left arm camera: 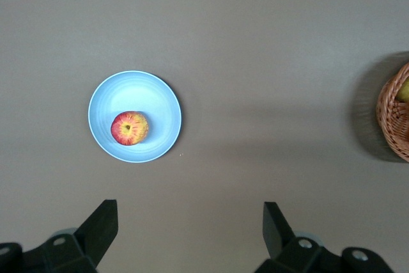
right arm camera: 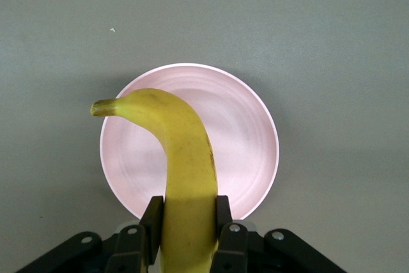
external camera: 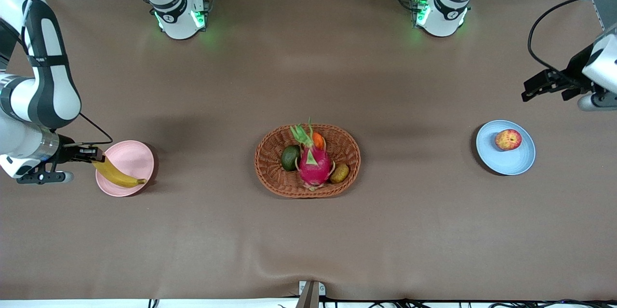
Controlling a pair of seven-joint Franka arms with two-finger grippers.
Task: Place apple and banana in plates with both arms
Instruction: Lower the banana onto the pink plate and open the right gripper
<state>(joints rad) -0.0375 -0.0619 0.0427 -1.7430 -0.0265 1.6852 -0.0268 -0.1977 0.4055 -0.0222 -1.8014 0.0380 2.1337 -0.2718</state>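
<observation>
Right gripper (right arm camera: 185, 228) clamps banana (right arm camera: 182, 171) over pink plate (right arm camera: 249, 145); left gripper (left arm camera: 190, 234) gapes; apple (external camera: 508, 140) lies at one o'clock in blue plate (external camera: 503, 166).

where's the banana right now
The banana is clamped in the right tool over the pink plate, toward the right arm's end of the table; the right wrist view shows it above that plate.
</observation>
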